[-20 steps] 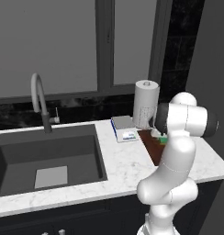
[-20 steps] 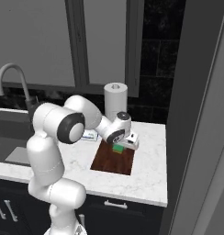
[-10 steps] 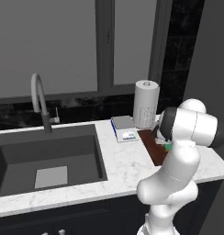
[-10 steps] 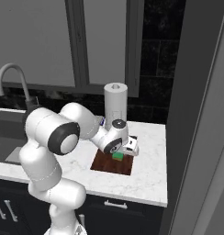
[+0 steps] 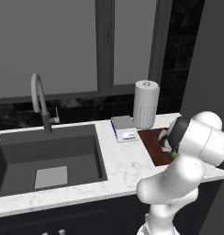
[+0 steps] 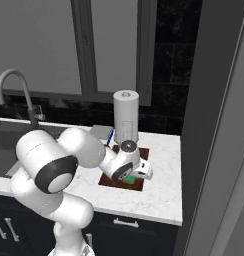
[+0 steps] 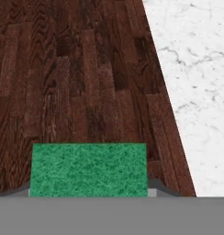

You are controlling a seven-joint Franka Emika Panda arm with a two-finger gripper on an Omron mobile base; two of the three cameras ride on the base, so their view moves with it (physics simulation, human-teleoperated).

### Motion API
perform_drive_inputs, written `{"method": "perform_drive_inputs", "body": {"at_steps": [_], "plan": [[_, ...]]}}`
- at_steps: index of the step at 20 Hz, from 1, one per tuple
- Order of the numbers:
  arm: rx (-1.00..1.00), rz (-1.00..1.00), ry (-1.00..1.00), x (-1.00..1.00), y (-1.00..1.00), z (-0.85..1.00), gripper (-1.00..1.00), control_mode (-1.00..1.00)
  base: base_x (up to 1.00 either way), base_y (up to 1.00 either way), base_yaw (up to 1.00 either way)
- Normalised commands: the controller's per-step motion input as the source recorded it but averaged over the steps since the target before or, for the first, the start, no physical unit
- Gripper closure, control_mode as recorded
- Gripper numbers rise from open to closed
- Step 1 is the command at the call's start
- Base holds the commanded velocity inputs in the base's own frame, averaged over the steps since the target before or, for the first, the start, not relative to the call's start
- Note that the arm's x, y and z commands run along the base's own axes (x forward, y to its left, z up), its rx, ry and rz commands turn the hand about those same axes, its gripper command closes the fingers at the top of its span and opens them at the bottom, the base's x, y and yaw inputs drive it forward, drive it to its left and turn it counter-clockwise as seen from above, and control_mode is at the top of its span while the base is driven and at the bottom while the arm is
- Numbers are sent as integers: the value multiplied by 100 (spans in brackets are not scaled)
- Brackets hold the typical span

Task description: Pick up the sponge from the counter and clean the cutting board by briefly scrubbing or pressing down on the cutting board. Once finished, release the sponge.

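The sponge (image 7: 88,169) sat pinched in the gripper (image 6: 135,174), low over the cutting board (image 7: 72,87) near its right edge. Beside that edge lay the marble counter (image 7: 196,82). The risk was a scrub stroke sliding off the board (contact itself was unclear), or a release dropping it onto marble.

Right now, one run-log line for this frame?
phase: scrub | hand: low over board, shut on sponge | sponge: over board, contact unclear | counter: beside board | release: not yet
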Motion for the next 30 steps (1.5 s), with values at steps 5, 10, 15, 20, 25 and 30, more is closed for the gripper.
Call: {"method": "perform_drive_inputs", "body": {"at_steps": [5,10,15,20,25,30], "plan": [[0,0,-13,-57,0,-32,100,-100,0,0,0],[0,0,-7,11,-22,-25,100,-100,0,0,0],[0,0,-14,37,-4,-29,100,-100,0,0,0],[-1,0,-26,32,0,-51,100,-100,0,0,0],[0,0,-29,29,0,-73,100,-100,0,0,0],[-2,0,-23,39,3,-69,100,-100,0,0,0]]}}
